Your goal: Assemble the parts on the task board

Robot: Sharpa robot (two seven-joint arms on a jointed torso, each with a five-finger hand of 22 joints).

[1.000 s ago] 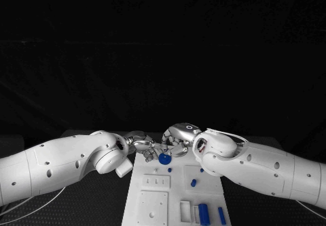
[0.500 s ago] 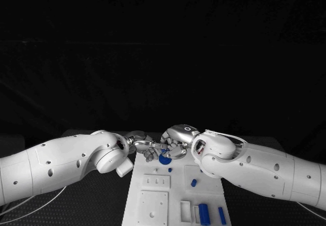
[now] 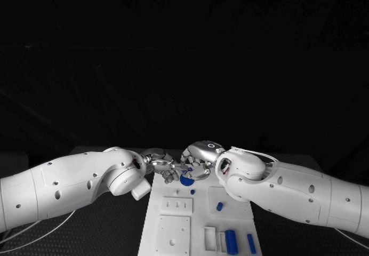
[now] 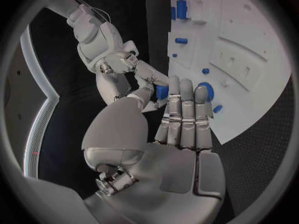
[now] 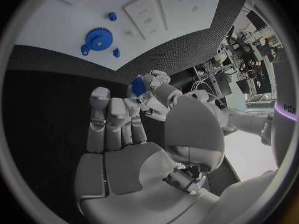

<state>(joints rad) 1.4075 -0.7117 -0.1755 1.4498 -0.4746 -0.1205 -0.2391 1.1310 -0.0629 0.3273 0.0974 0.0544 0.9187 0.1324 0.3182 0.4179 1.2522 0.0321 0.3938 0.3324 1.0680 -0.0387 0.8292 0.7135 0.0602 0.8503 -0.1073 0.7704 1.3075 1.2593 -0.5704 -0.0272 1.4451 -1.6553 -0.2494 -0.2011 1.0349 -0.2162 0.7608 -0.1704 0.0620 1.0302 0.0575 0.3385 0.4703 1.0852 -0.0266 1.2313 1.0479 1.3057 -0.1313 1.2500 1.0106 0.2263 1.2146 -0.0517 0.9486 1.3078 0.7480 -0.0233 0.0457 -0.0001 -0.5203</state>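
Both hands meet above the far end of the white task board [image 3: 174, 234]. My right hand pinches a small blue part [image 4: 162, 91] between its thumb and a finger, its other fingers straight. The same blue part [image 5: 138, 86] sits just past the straight fingertips of my left hand, which holds nothing; whether those tips touch it I cannot tell. Below the hands a blue gear [image 3: 186, 181] lies on the board, and a small blue peg [image 3: 191, 192] stands beside it.
Further blue parts are on the board's right side: a short piece [image 3: 219, 206] mid-board, and two long cylinders [image 3: 231, 242] near the front edge. Recessed white plates [image 3: 177, 205] take up the board's left side. Black table lies on either side.
My right hand has shifted slightly left and nearer me, closer in on the left hand. The left hand and the parts on the board have stayed put.
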